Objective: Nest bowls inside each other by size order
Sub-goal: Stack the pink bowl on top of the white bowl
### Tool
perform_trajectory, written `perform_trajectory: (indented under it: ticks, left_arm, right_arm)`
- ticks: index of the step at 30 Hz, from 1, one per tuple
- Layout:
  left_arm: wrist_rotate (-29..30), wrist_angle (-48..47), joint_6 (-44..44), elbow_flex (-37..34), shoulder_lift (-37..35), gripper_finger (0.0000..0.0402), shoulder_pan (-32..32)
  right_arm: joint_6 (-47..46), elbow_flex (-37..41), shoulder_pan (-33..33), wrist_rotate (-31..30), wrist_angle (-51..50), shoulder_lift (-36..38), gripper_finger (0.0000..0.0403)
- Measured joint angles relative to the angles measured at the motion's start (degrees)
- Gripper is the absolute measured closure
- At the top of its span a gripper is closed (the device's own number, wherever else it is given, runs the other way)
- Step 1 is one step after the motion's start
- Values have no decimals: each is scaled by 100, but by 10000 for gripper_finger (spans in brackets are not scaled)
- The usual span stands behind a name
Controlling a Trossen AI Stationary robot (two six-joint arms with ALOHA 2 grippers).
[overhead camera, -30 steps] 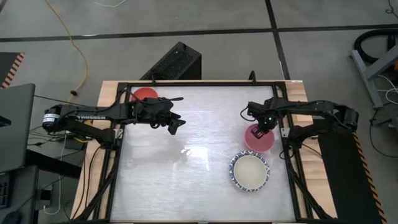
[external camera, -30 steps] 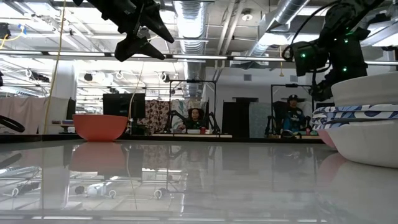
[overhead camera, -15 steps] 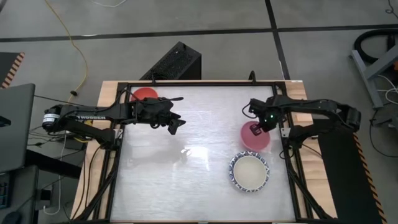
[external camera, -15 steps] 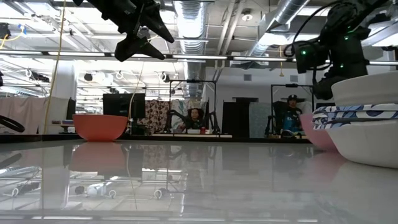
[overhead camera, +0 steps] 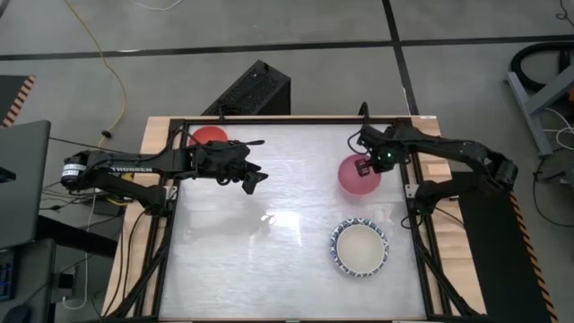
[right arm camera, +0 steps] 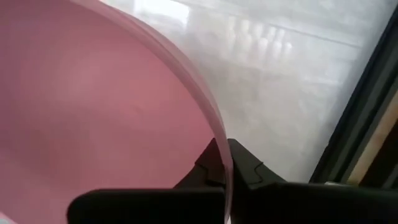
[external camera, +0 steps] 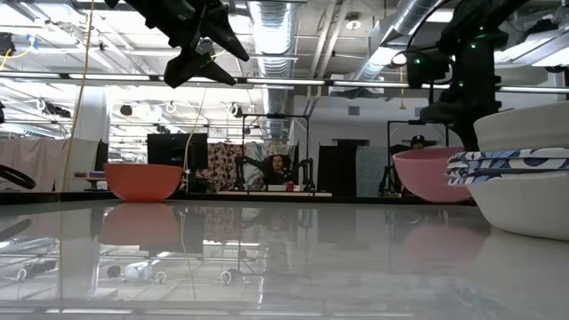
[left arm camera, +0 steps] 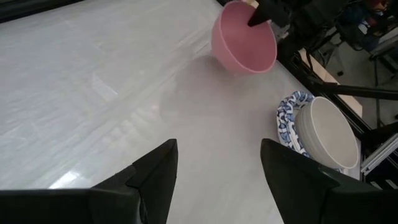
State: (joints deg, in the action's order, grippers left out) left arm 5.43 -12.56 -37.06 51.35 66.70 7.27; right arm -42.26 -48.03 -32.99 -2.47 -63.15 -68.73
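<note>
At right of high view, right gripper point(overhead camera: 366, 167) jaws clamping rim of pink bowl point(overhead camera: 356, 176), carrying it above table point(overhead camera: 278, 224). Nested stack point(overhead camera: 361, 248) lying toward lower right of frame, nearer right arm. Left gripper point(overhead camera: 252, 182) hovering, jaws spread, empty; red bowl point(overhead camera: 210, 136) sitting upper left.

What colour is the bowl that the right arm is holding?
Pink: the bowl shows best in the left wrist view.
</note>
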Motion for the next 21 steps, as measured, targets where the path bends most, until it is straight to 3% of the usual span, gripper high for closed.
perform_trajectory:
  ticks: [13, 21]
  left_arm:
    - [63, -2, 0, 0, 0, 183, 1]
    - [61, -2, 0, 0, 0, 183, 2]
  right_arm:
    - [65, -750, -18, 849, -177, 2, 394]
    - [-72, -1314, 536, 1001, -703, 4, 394]
